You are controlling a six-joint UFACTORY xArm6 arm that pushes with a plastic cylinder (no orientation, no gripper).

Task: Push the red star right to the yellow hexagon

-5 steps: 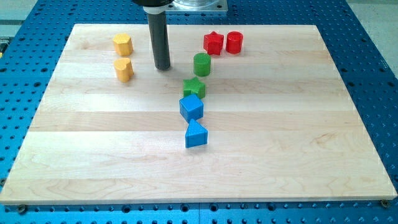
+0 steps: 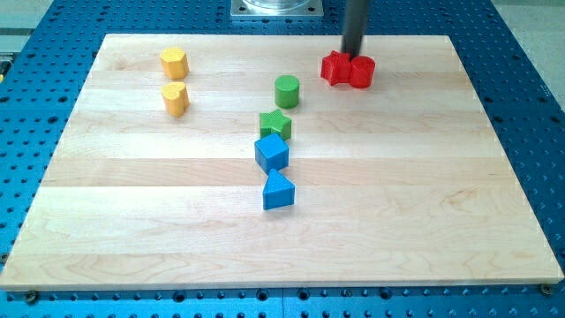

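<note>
We look down at a pale wooden board (image 2: 177, 230) on a blue pegboard table (image 2: 530, 106). Our arm ends in a plain dark rod with nothing to open, close or hold. My tip (image 2: 352, 56) stands at the upper right of the frame, just behind the seam between the red star (image 2: 335, 69) and the red cylinder (image 2: 361, 72), which touch side by side.

That placement puzzles us: the yellow hexagon (image 2: 174, 63) sits far off at the upper left, with a second yellow block (image 2: 176, 99) just below it. To drive the star leftward, the tip would likely need to come round to the star's right side, where the cylinder now sits.

The star is squat with no clear long axis, and its points are too small to read a heading.

Mid-frame sit a green cylinder (image 2: 286, 91), a green star (image 2: 274, 124), a blue cube (image 2: 271, 153) and a blue triangle (image 2: 278, 191).
</note>
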